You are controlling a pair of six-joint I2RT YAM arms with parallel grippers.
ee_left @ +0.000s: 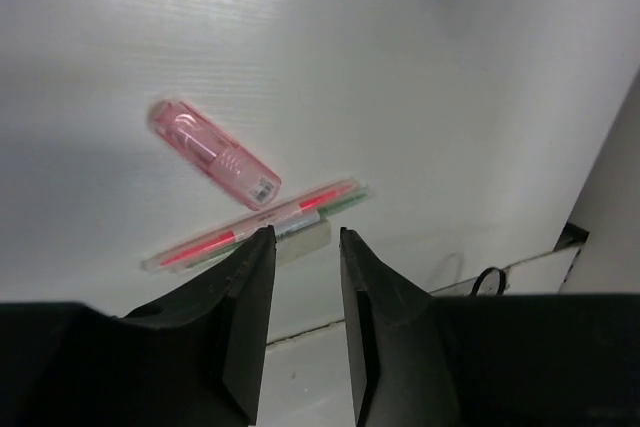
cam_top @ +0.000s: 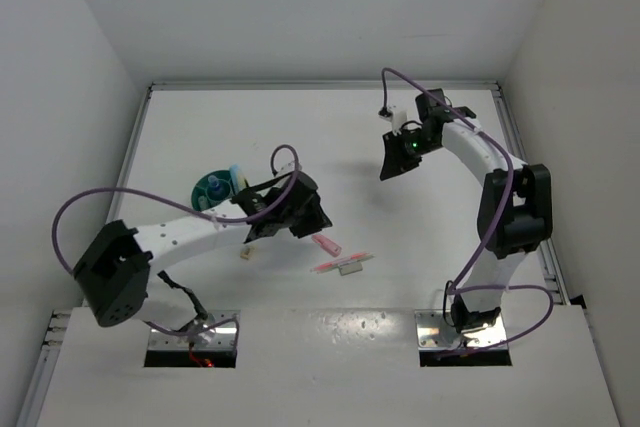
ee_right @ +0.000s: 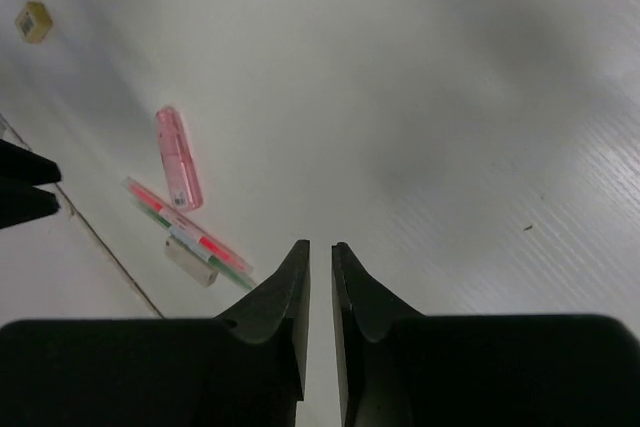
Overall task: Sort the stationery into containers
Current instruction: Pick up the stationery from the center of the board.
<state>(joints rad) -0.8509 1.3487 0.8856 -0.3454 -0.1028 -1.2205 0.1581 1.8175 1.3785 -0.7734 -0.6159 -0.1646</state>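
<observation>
Just ahead of the left hand (cam_top: 300, 215) and a little toward the near edge, on the bare counter (cam_top: 400, 237): a short pink piece (cam_top: 327, 245) and, close beside it, a thin red pen (cam_top: 342, 264) with a small pale block (ee_left: 312, 237) against its side. From the left wrist view, pink piece slanting down to the right, pen crosswise to the fingers and rising slightly to the right, block right beyond the fingertips. All three far nearer to the left hand than to the right hand (cam_top: 398, 159), which hangs well apart toward the back of the counter. Left fingers apart with a clear gap and nothing between; right fingers almost together, only a thin slit, nothing in it either. Left arm stretched low from its base to the middle of the counter, wrist tipped forward and down toward the pieces. Behind that arm, the teal organiser (cam_top: 200, 197) with a light-blue stick (cam_top: 236, 178) in it; beside the forearm, a tiny beige eraser (cam_top: 245, 254), loose on the counter. Likely next: down onto the pen or the pink piece, gripping across the long axis; for the pen, a large turn of the wrist needed by the look of it.
</observation>
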